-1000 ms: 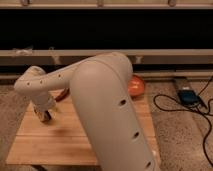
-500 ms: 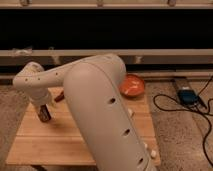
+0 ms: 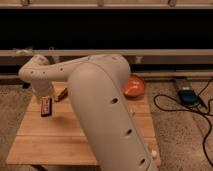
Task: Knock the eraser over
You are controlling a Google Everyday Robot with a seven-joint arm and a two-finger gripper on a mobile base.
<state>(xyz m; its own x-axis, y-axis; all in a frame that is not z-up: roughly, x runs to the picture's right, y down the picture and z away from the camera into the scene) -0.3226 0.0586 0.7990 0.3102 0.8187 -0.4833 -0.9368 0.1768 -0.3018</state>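
Compared with the earlier frames, the arm (image 3: 100, 105) is now swinging further back, carrying the gripper (image 3: 46, 106) toward the left rear of the wooden table (image 3: 55, 140). The gripper is hanging over that corner; finger state: cannot tell. The eraser (image 3: 46, 106), dark with a reddish face, is sitting at the gripper's tip. Beyond, an orange bowl (image 3: 134, 86) is resting at the table's far right edge.
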